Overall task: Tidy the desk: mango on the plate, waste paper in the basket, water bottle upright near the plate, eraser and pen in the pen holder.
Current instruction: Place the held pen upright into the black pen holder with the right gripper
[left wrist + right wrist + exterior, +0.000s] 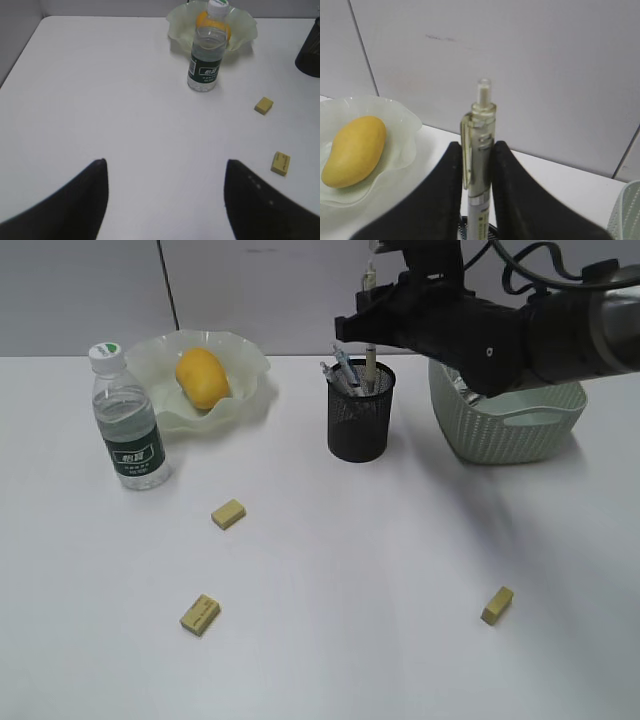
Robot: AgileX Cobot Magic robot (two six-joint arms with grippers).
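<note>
My right gripper is shut on a silver pen, held upright with its lower end just inside the black mesh pen holder; the exterior view shows this gripper right above the holder. Other pens stand in the holder. The mango lies in the ruffled plate. Beside the plate the water bottle stands upright. Three tan erasers lie on the desk. My left gripper hangs open over bare desk. The waste paper is partly in view, inside the sage-green basket.
The sage-green basket stands at the back right, partly behind my right arm. A grey wall runs along the desk's far edge. In the left wrist view the bottle and two erasers lie ahead.
</note>
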